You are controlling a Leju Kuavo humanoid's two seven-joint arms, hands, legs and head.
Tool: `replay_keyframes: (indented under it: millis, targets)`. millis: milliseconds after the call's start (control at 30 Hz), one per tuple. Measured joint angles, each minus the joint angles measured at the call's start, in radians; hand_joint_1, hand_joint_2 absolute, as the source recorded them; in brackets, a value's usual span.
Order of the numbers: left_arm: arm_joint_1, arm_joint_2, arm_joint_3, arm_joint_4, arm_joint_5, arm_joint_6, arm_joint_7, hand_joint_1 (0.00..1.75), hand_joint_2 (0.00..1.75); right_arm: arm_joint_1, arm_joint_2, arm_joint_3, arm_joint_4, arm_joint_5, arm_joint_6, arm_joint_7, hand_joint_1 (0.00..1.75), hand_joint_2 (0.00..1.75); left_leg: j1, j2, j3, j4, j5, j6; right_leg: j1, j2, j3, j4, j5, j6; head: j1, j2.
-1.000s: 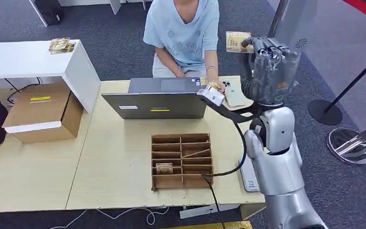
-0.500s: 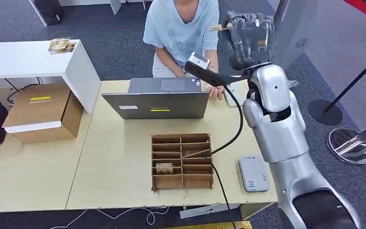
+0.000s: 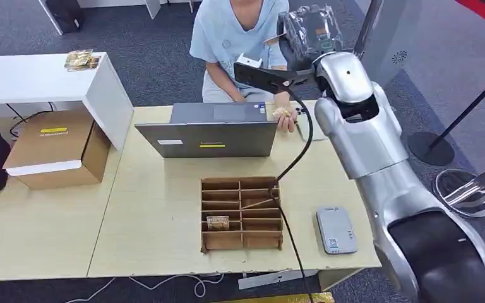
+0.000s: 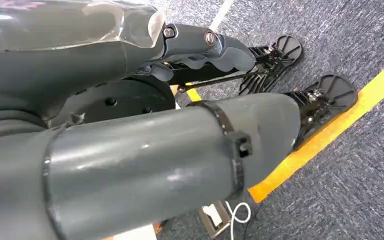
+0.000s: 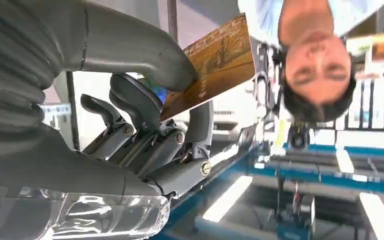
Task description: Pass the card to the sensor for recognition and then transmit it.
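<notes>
Setting: grey carpeted office floor (image 3: pixel 151 38); we stand at a pale wooden desk (image 3: pixel 158 208) with a seated person (image 3: pixel 243 38) across it.
Right hand (image 3: pixel 309 31): raised high toward the person, pinching the card (image 5: pixel 215 65) between thumb and fingers; one card edge pokes out beside the hand in our head view.
Left hand (image 4: pixel 195 47): hanging toward the floor, fingers curled in, holding nothing that we can see.
Sensor (image 3: pixel 336 230): grey reader lying flat on the desk near our right side, well apart from the card.
Risk, grip: we judge the pinch shallow, so a quick swing could let the card slip.
Risk, handover: letting go before the person takes hold would drop it.
Risk, cable: black cable (image 3: pixel 290 170) could snag.
Container, wooden divider tray (image 3: pixel 241 213): one compartment holds a small card-like item (image 3: pixel 217 222); the others look bare.
Container, cardboard box (image 3: pixel 57 148): closed, contents hidden.
</notes>
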Motion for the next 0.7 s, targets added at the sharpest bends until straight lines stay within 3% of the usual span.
replay_keyframes:
  millis: [700]
  targets:
    - [0.0, 0.008, 0.0, 0.0, 0.0, 0.001, 0.01, 0.0, 0.0, -0.2, 0.078, 0.033, 0.371, -0.09, 0.11, -0.016, 1.75, 1.75, 0.0, 0.0, 0.0, 0.0, 0.001, -0.001, 0.0, 0.0, 0.0, 0.0, 0.0, 0.0, 0.0, 0.0]
